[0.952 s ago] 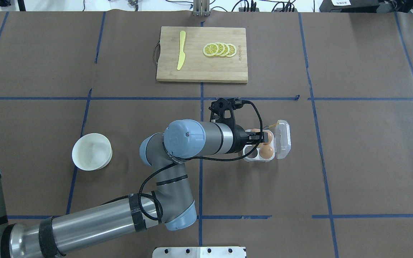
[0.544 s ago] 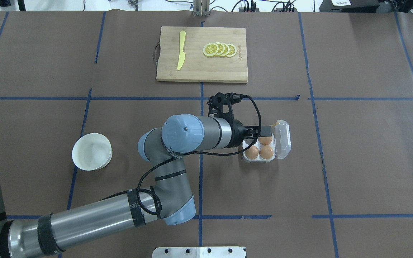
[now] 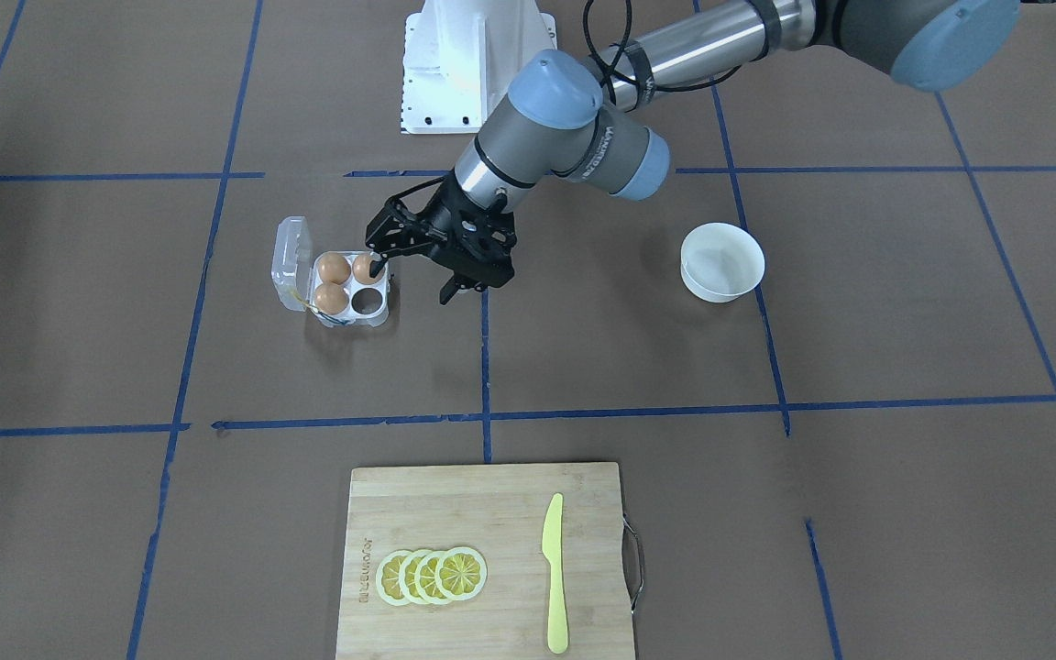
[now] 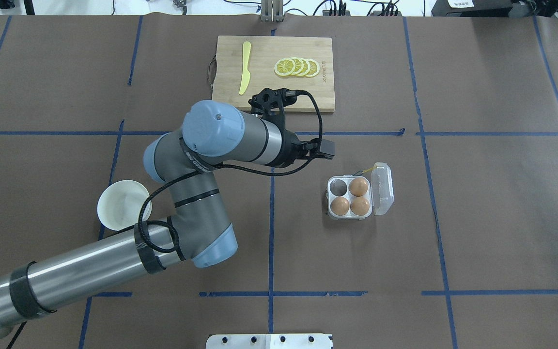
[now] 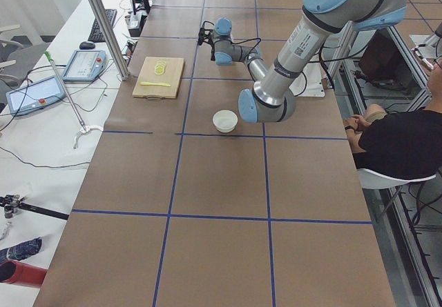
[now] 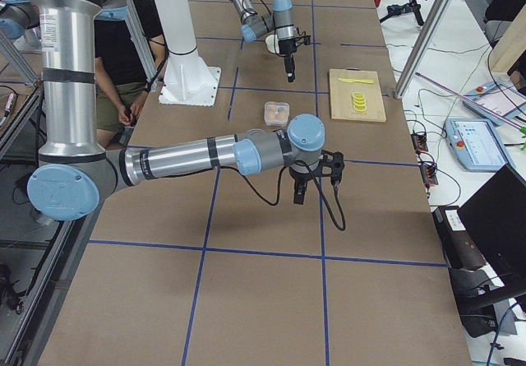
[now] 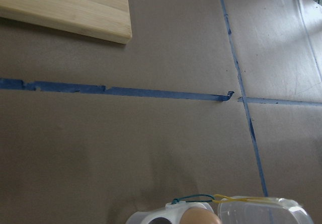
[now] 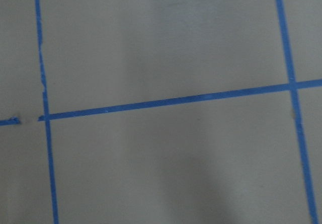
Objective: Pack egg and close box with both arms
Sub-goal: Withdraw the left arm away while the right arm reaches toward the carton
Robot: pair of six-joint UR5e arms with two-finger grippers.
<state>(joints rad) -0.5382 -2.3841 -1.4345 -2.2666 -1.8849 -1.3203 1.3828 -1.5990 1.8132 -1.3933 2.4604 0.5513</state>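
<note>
Overhead exterior: shows a brown table [image 4: 477, 218] gridded with blue tape [image 4: 497, 134], a cutting board [image 4: 269, 92] with lemon slices [image 4: 297, 67] and a yellow knife [image 4: 244, 68] at top centre, and a white bowl [image 4: 124, 206] at left. Right of centre, the box [image 4: 383, 189], lid open, three cups filled, the egg [image 4: 340, 206] in the lower-left cup. Left arm [image 4: 221, 135] bent over centre, left gripper [image 4: 325, 148] up-left of the box, apart from it.

Exterior front-facing: left gripper [image 3: 413, 282] fingers spread, empty.

Exterior right: right arm [image 6: 189, 154] reaches across mid-frame, right gripper [image 6: 300, 192] pointing down; cannot tell whether spread or closed. Seated person [image 6: 115, 62] at upper left.

Left wrist-mounted: catches the box rim at the bottom edge.

Right wrist-mounted: shows table and tape lines.
</note>
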